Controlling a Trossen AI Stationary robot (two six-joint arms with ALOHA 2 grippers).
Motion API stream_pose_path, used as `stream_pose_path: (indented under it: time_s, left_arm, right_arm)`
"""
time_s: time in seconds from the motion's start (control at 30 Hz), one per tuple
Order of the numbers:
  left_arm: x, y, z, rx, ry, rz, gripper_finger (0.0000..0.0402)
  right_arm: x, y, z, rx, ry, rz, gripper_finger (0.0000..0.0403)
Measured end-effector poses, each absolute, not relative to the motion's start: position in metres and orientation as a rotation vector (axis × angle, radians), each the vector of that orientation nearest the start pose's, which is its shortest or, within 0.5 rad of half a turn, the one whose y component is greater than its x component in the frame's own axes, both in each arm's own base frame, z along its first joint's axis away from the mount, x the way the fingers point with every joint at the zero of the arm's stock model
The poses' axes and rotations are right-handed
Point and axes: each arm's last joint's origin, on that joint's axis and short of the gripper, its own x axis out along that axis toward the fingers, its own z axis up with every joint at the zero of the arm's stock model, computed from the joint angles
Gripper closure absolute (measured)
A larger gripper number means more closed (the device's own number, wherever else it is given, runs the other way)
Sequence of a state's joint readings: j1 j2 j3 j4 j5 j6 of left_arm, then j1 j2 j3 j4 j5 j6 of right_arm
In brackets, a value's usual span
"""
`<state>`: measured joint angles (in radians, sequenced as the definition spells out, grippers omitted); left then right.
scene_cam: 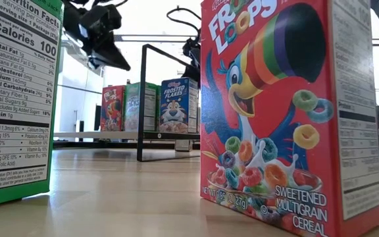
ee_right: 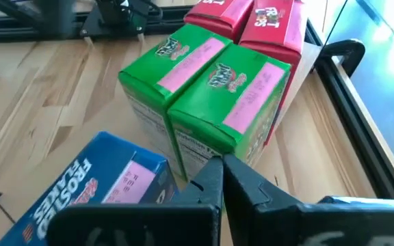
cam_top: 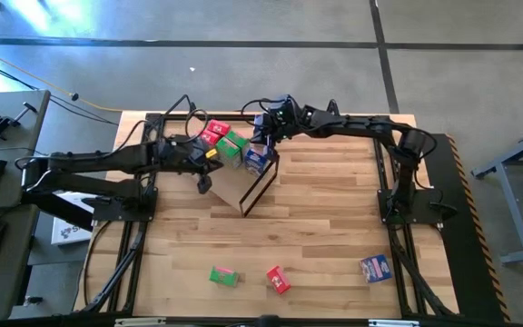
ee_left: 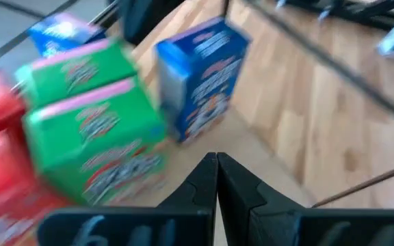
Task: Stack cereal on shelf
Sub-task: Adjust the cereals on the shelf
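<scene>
Already six cereal boxes (cam_top: 230,145) stand on the shelf (cam_top: 234,186) near the worktop's far edge; both hands (cam_top: 205,174) (cam_top: 263,127) pinched shut, empty. Light, crushable cardboard: grip broad faces

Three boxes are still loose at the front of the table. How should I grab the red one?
The red box stands upright and skewed, apart from the green box and blue box. I would come straight down and pinch across its narrower width, with the fingers turned to match the skew. Both sides look clear.
</scene>
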<state>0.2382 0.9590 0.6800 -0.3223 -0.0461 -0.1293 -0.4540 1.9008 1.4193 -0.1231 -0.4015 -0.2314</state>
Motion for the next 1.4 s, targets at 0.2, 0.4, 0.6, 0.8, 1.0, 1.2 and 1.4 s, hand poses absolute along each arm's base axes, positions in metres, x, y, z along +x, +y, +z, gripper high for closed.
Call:
stream_pose_path:
  time_s: [0.2,0.4,0.6,0.8,1.0,1.2,1.4]
  left_arm:
    - [0.173,0.058,0.252,-0.227,0.674,0.478,0.0401]
    - [0.163,0.071,0.243,-0.244,0.781,0.614,0.0401]
    - [0.16,0.079,0.243,-0.207,0.792,0.637,0.0401]
    - [0.154,0.088,0.244,-0.201,0.796,0.654,0.0401]
    - [0.149,0.097,0.244,-0.215,0.792,0.671,0.0401]
    - [0.152,0.104,0.242,-0.229,0.784,0.647,0.0401]
    - [0.16,0.109,0.237,-0.234,0.787,0.63,0.0401]
  right_arm:
    - [0.379,-0.18,0.252,0.007,0.56,0.008,0.0403]
    - [0.363,-0.177,0.277,-0.054,0.548,-0.001,0.0403]
    - [0.364,-0.184,0.273,-0.033,0.547,-0.019,0.0403]
    - [0.362,-0.183,0.274,-0.053,0.554,-0.004,0.0403]
    - [0.358,-0.185,0.264,-0.04,0.56,-0.009,0.0403]
    - [0.357,-0.184,0.254,-0.011,0.556,-0.009,0.0403]
    - [0.357,-0.184,0.256,-0.018,0.542,-0.012,0.0403]
